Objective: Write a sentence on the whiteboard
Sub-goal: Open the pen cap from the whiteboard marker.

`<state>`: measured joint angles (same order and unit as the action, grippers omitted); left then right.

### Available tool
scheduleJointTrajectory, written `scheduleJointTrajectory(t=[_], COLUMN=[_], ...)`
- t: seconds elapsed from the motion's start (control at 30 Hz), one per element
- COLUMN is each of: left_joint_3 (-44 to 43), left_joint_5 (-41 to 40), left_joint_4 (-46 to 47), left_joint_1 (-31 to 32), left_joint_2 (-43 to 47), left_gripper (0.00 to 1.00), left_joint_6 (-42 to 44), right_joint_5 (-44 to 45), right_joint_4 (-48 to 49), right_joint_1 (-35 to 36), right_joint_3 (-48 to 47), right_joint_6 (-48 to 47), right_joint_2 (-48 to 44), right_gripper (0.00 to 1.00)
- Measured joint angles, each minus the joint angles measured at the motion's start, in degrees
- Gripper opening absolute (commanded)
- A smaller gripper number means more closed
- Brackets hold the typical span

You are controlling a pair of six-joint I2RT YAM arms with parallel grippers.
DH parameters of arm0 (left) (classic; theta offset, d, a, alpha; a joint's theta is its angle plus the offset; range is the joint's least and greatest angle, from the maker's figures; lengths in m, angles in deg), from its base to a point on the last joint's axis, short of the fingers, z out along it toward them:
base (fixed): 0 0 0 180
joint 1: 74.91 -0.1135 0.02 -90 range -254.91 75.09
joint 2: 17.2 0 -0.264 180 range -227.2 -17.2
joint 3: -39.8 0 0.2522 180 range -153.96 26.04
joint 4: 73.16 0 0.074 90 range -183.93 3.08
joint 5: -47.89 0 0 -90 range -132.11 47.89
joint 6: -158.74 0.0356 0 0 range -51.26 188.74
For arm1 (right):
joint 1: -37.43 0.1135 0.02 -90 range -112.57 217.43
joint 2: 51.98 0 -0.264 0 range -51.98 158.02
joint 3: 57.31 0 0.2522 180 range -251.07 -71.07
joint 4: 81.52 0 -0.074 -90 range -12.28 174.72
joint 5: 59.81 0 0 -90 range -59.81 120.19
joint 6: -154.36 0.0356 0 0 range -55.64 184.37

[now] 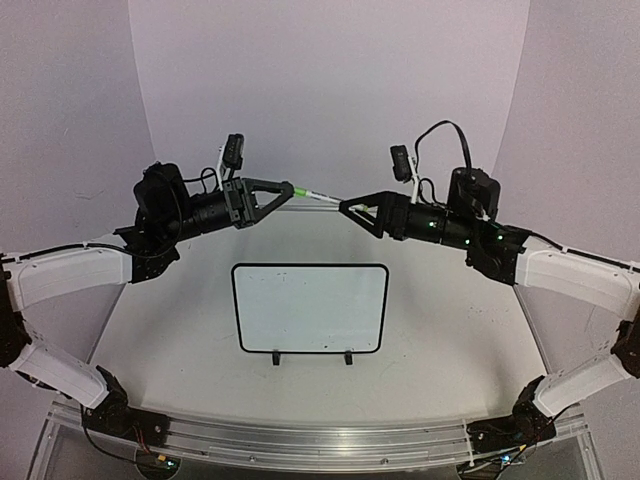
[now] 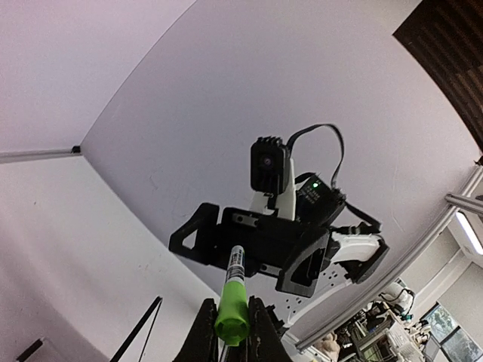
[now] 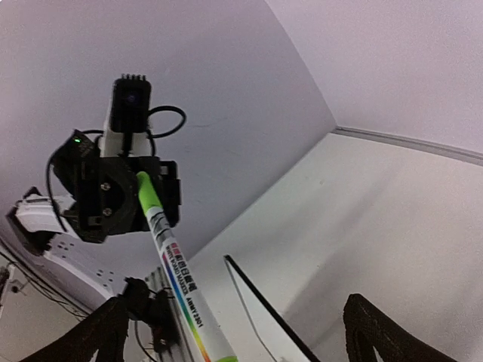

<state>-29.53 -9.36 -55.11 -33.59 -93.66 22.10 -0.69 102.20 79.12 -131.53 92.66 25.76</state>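
Left claw [image 1: 290,190] clamped on green end of marker [image 1: 318,197], right claw [image 1: 345,206] spread wide; marker held level beyond whiteboard [image 1: 310,308] far edge, parallel to it.

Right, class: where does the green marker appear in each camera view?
Top external: green marker at centre, bridging both arms, farther back than the whiteboard.
Left wrist: bottom centre, green cap nearest the camera.
Right wrist: lower left, running diagonally upward.
Shared landmark: the whiteboard's black edge, in all three.
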Motion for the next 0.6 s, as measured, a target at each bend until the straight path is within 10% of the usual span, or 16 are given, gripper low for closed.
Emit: scheduleJointTrajectory(t=[0.6], left_joint_3=[1.33], left_joint_5=[2.89], left_joint_4=[10.73], left_joint_1=[0.00], left_joint_2=[-0.53], left_gripper=[0.00], left_joint_6=[-6.32], right_joint_5=[-15.62], right_joint_4=[27.79], right_joint_1=[-0.04], right_joint_3=[1.27], right_joint_6=[20.08], right_joint_2=[3.38], right_gripper=[0.83])
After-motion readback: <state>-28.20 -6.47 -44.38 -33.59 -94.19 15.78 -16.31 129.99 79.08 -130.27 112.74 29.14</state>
